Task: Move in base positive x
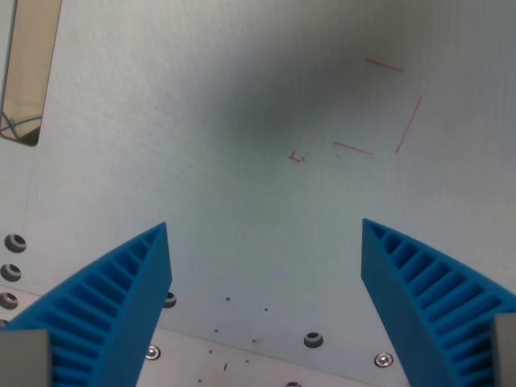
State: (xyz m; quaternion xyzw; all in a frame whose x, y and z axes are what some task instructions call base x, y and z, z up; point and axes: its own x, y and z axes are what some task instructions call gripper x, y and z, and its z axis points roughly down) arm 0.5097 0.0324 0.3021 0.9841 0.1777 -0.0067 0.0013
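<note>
- The gripper (264, 234) hung over a pale grey table (242, 105), its jaws spread wide apart with nothing between them.
- Its two blue ribbed fingers (121, 306) entered from the near corners of the wrist view, one on the wrist view's left and the other on the wrist view's right, their tips pointing towards the far side.
- Thin red line markings (407, 125) lay on the table surface far and to the right of the gripper, forming parts of a rectangle outline.
- A small red mark (297, 157) sat just left of those lines, near the middle of the view and apart from both fingers.
- A soft dark shadow (266, 113) spread across the table beyond the fingertips.
- A row of screws (314, 339) and small holes ran along the near edge of the table, between and beside the fingers.
- More bolt holes (14, 242) showed at the left edge.
- In the far left corner the table had a cut-out opening, and a tan floor (32, 56) with a cable (20, 125) was visible through it.
</note>
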